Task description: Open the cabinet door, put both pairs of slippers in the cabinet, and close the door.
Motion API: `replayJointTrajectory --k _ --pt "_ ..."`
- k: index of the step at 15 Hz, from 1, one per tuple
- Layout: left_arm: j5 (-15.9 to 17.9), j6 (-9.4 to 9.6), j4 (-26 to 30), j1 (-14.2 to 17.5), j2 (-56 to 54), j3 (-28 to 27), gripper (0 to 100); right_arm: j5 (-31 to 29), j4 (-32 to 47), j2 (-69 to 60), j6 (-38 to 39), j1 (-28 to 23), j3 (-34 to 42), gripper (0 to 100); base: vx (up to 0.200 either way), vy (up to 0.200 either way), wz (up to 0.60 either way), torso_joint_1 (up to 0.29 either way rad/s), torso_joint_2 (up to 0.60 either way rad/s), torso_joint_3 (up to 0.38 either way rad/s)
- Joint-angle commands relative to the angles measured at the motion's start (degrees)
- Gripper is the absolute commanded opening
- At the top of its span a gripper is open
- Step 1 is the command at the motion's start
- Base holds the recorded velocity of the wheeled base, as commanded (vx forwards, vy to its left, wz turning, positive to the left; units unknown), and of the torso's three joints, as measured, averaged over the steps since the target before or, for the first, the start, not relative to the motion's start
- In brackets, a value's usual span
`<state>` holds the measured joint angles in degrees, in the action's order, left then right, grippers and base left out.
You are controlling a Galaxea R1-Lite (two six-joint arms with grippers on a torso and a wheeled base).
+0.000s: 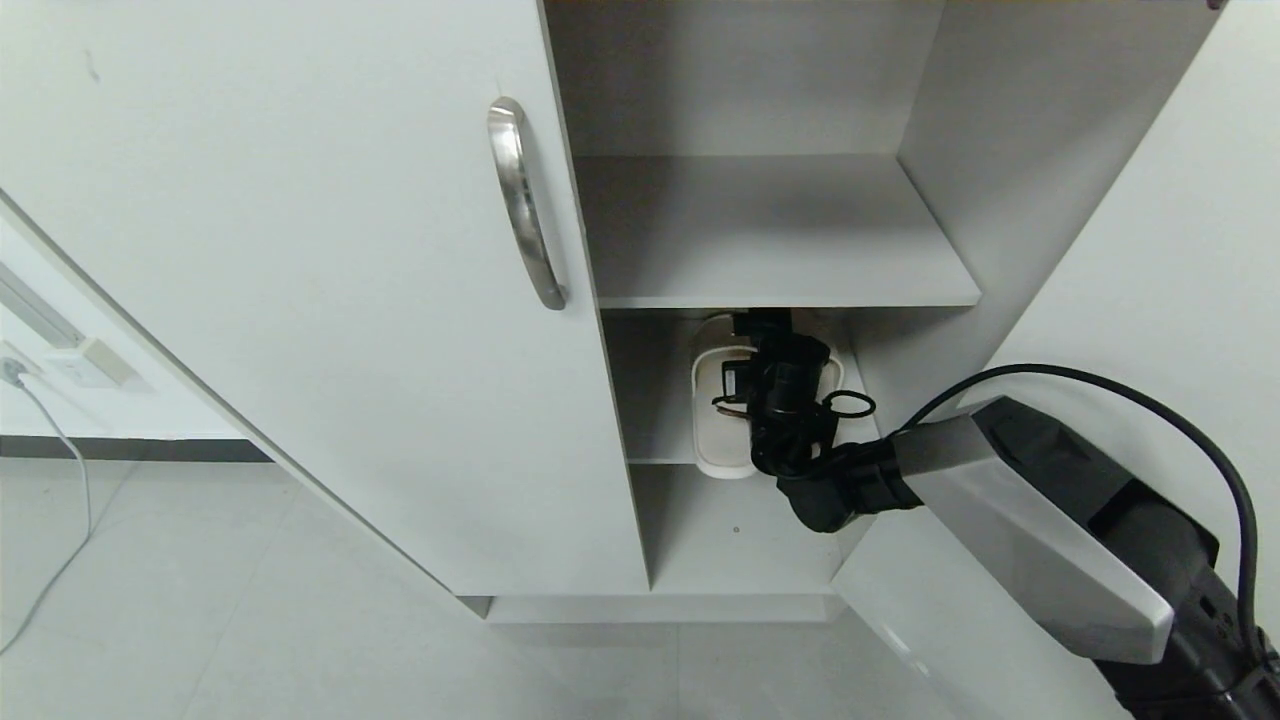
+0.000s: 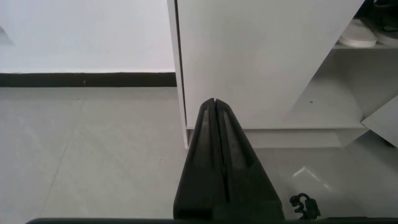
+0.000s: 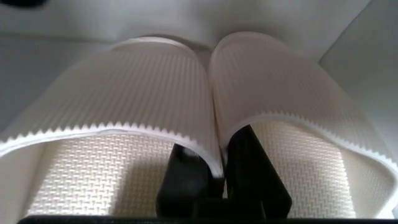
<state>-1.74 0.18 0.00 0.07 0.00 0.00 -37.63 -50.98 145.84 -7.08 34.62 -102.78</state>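
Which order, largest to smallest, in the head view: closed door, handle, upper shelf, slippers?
1. closed door
2. upper shelf
3. handle and slippers: unranked. They look similar in extent, and the slippers sit deeper, partly hidden by the right gripper.

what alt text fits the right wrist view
The right gripper pinches the touching inner strap edges of two white ribbed slippers lying side by side. Grey cabinet walls show behind them.

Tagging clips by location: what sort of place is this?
Likely an indoor entryway or hallway: a white cabinet with shelves, cream slippers inside it in the right pincer, and a pale tiled floor.
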Motion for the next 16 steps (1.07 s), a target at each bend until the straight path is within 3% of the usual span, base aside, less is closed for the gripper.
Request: replayJointTrajectory --k 1,6,7,10,16 --pt "0.0 -0.01 0.0 0.0 0.1 0.0 0 0.0 0.3 0.4 0.0 0.0 -0.4 0 0.0 0.0 0.0 0.0 0.0 0.0" --pt "-0.1 -0.01 0.0 0.0 0.1 0.0 0 0.0 0.7 0.5 0.0 0.0 -0.3 0 0.0 0.0 0.0 0.0 0.0 0.0" --pt "0.0 -0.01 0.0 0.0 0.1 0.0 0 0.0 0.7 0.5 0.0 0.0 -0.3 100 0.0 0.0 0.0 0.0 0.0 0.0" --pt "0.0 -0.09 0.1 0.0 0.1 -0.1 0 -0.3 0.5 -0.2 -0.1 0.1 1.2 100 0.0 0.0 0.0 0.0 0.0 0.0" --pt "0.1 -0.09 0.1 0.0 0.1 0.0 0 -0.5 -4.7 -9.5 -0.1 2.6 16.1 100 0.0 0.0 0.0 0.0 0.0 0.0"
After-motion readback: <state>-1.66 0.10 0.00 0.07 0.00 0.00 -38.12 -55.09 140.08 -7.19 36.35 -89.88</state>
